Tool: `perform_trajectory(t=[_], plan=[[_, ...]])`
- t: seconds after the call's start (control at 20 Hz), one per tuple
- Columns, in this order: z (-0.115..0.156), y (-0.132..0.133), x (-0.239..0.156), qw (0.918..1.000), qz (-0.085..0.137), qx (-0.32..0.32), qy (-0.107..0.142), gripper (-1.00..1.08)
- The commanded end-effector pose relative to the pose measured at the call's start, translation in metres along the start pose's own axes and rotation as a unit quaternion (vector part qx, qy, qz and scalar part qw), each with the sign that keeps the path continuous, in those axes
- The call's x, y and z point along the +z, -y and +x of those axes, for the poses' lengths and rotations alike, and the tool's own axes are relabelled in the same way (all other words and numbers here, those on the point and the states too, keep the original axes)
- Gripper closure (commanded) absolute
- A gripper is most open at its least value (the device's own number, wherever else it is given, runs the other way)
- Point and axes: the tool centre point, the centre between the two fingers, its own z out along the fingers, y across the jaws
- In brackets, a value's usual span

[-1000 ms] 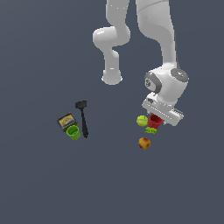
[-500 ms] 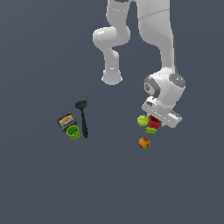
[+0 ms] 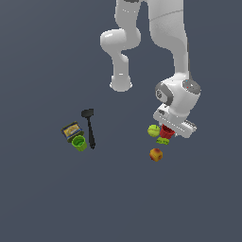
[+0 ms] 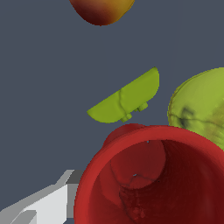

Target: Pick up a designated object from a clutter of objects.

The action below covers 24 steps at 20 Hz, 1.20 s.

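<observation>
Red tapered cup (image 4: 148,179) with its thick rim fills the wrist view, mouth open to the camera, and one pale grey gripper finger (image 4: 41,202) sits right against its outer wall. Only that one finger shows, so whether the jaws are clamped on the cup or slack, I can't tell. Over to the exterior view: the big white robot arm (image 3: 172,47) reaches down over the dark grey floor (image 3: 47,198), and the cup (image 3: 166,131) is small but mostly in view beside the gripper (image 3: 173,126), towards the exterior view's right.

Black hammer (image 3: 90,128) lies well apart on the exterior view's left, beside the blue-and-yellow box (image 3: 72,131) and the upright green cup (image 3: 79,142), which touches or nearly touches the box. None of those three appear in the wrist view.

Yellow-green ball (image 3: 153,131) sits just beside the red cup; up close its dimpled skin (image 4: 199,111) shows. Red-and-yellow fruit (image 3: 156,154) lies near, below them in the exterior view. Smallest, the flat green piece (image 4: 127,98), a half-disc in the wrist view, only a speck (image 3: 163,141) from outside.
</observation>
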Motion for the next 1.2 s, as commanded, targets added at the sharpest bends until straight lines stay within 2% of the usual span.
perform_trajectory(t=[0.0,0.55,1.15], plan=[[0.0,0.0,-0.001,1.0,0.0,0.0,0.0,1.08],[0.013,-0.022,-0.03,1.0,0.0,0.0,0.0,1.08],[0.044,-0.078,-0.107,1.0,0.0,0.0,0.0,1.08]])
